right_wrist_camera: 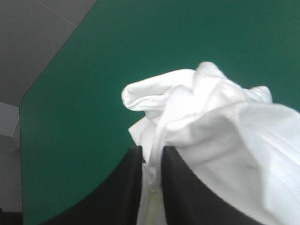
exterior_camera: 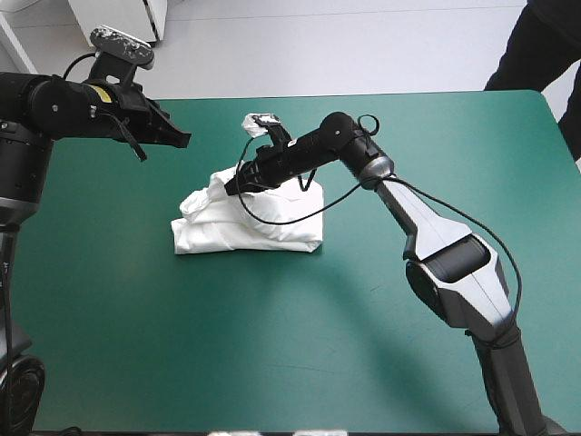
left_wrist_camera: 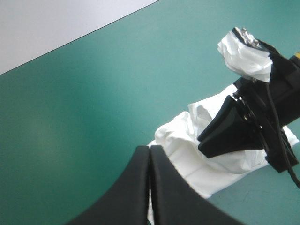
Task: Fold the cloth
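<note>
T-shirt (exterior_camera: 250,222) lies in a rumpled white bundle near the middle of the teal-green table (exterior_camera: 136,318), a touch toward the left side.

Starting on the left: the left arm reaches in above the far-left part of the table, wrist straight, aimed rightward and slightly down. The left gripper (exterior_camera: 184,140) hangs in the air, clear of the cover and well apart from the cloth. Its black fingers are pressed together into one point with nothing between them. The left wrist view confirms it, with one sealed arch (left_wrist_camera: 150,149) and the bundle (left_wrist_camera: 197,164) lying ahead of it.

Into the middle now: the bundle's near edge lies low and fairly straight, while its far-left part is drawn up into a peak. That peak is in the right gripper (exterior_camera: 231,189), fingers nearly together with a fold of cloth pinched between them. In the right wrist view the white fabric (right_wrist_camera: 211,122) runs down through the narrow gap (right_wrist_camera: 151,150).

On the right, the right arm rises from the near-right side, runs up to a bent elbow, then doubles back leftward and slopes down onto the shirt.
</note>
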Tool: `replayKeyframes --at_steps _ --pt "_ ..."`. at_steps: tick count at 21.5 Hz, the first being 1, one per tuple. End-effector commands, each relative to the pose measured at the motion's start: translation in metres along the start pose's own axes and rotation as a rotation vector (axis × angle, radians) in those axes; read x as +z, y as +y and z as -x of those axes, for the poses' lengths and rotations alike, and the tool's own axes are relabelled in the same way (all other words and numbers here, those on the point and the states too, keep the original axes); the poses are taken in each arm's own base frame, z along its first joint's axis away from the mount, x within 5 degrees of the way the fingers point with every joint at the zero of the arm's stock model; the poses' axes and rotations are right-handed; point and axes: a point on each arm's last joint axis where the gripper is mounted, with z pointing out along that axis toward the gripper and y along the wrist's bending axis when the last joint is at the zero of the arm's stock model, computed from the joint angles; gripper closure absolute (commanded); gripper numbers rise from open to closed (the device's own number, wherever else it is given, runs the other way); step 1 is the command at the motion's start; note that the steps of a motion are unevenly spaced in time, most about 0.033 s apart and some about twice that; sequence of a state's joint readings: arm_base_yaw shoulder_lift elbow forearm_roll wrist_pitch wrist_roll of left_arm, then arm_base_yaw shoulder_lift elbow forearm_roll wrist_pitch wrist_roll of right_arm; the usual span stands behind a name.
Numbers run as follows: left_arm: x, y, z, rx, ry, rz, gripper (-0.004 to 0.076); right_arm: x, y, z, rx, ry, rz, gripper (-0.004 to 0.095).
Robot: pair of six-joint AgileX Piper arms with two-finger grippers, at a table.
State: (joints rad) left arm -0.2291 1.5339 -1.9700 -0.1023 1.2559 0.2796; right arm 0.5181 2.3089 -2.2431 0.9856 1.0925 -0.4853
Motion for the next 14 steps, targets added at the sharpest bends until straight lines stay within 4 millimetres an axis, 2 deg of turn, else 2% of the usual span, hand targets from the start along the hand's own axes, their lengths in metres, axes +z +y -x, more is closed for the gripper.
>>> replayKeyframes --at_steps 1,3,5,8,11,12,14 --pt "-0.026 -0.003 0.001 -0.004 -0.051 0.002 0.0733 -0.024 0.048 0.021 -0.076 -0.091 0.095 0.0560" --pt "-0.026 -0.003 0.001 -0.004 -0.051 0.002 0.0733 -0.022 0.052 0.020 -0.071 -0.082 0.121 0.0496" --pt "-0.026 -0.004 0.001 -0.007 -0.051 0.000 0.0733 -0.022 0.054 0.018 -0.070 -0.061 0.139 0.0476" --pt "-0.030 -0.005 0.001 -0.008 -0.061 -0.007 0.0733 -0.031 0.042 0.014 -0.057 -0.002 0.087 0.0476" --pt "-0.045 -0.007 -0.002 -0.005 -0.084 -0.001 0.0733 -0.070 0.023 0.016 -0.058 0.042 -0.144 0.0476" --pt "-0.055 -0.009 -0.006 -0.003 -0.098 0.006 0.0733 -0.095 0.018 0.019 -0.045 0.032 -0.249 0.0476" --pt "-0.061 -0.010 -0.012 -0.002 -0.099 0.014 0.0733 -0.125 0.015 0.021 -0.001 0.007 -0.348 0.0475"
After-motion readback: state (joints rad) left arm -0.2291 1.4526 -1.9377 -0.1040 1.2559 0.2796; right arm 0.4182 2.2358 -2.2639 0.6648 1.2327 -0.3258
